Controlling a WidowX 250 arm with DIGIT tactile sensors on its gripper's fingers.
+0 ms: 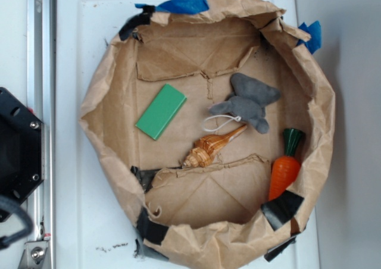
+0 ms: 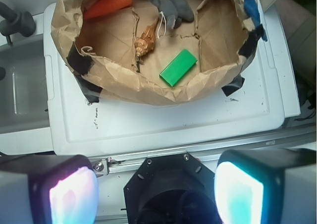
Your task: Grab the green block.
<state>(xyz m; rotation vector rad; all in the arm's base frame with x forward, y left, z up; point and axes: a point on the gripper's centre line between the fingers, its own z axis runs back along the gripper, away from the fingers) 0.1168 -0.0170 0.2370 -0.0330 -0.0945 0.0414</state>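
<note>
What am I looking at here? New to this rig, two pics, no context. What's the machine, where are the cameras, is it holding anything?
It is a small robot arm with a two-fingered pincer. The exterior picture looks straight down on the work area; the black shape at its left edge is part of the arm. The wrist picture comes from a camera on the arm itself, so the two blurry glowing pads at the bottom are the pincer's fingers, spread apart with nothing between them.

On the white tray sits a shallow bowl made from a brown paper bag, patched with black and blue tape. Inside lie the green block, a striped seashell, a grey plush elephant and an orange carrot. The pincer is well short of the bag; nothing is held yet.
</note>
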